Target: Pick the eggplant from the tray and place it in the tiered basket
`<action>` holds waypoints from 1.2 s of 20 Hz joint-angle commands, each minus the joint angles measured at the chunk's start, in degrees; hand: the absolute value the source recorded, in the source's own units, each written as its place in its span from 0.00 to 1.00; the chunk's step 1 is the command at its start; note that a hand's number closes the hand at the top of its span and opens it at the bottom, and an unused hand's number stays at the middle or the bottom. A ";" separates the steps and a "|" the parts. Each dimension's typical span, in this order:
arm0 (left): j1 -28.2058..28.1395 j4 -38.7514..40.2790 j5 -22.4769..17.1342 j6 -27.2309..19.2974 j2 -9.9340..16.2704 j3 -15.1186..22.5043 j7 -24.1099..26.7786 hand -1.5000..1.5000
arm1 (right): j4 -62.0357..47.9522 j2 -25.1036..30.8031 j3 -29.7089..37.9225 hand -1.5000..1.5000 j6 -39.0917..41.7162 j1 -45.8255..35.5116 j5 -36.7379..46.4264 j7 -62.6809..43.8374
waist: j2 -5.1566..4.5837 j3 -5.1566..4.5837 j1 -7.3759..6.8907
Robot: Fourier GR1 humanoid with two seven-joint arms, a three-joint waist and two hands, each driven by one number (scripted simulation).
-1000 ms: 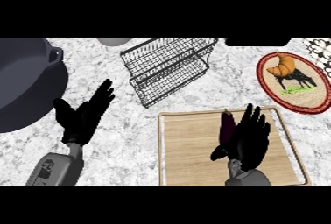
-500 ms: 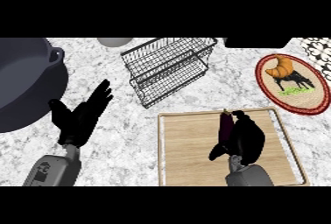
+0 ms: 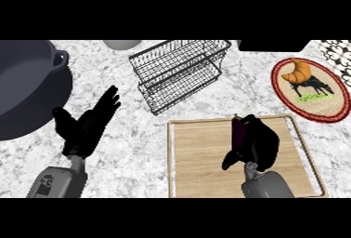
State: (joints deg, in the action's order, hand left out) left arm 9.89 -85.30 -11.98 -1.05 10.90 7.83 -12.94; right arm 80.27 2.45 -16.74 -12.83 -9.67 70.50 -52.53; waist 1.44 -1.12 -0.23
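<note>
1. Head view, right hand (image 3: pixel 257 144): curled down over the dark eggplant (image 3: pixel 239 131), fingers wrapped round it, only its left edge and stem end peeking out beyond the fingertips.
2. Eggplant still on the wooden tray (image 3: pixel 205 158), under the palm.
3. Left hand (image 3: pixel 86 125): fingers straight and spread, holding nothing, over the marble counter (image 3: pixel 137 153).
4. Beyond the right fingertips, up and left: wire tiered basket (image 3: pixel 179 69). Left of the left fingers: dark pot (image 3: pixel 27 88).
</note>
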 commanded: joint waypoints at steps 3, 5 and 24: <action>1.36 -0.22 0.99 -0.38 -1.17 1.44 -0.14 0.50 | -2.27 11.16 -5.47 1.00 11.23 0.72 -10.25 23.52 | -1.99 1.30 -1.39; 0.95 -0.10 0.94 -0.01 -1.08 1.40 0.57 0.50 | -0.51 14.95 -5.15 1.00 16.54 -1.39 -14.87 30.52 | -2.03 1.24 -1.98; -0.75 -1.90 0.17 1.09 0.20 -1.98 -1.14 0.50 | 23.34 28.76 26.94 1.00 37.89 -13.10 -54.58 39.29 | -1.23 1.09 0.51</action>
State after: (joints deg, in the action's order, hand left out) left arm 8.30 -86.03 -11.01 -0.77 10.53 6.84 -12.82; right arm 99.45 29.23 5.31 21.83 -19.15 20.91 -10.79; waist 0.32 -0.05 0.63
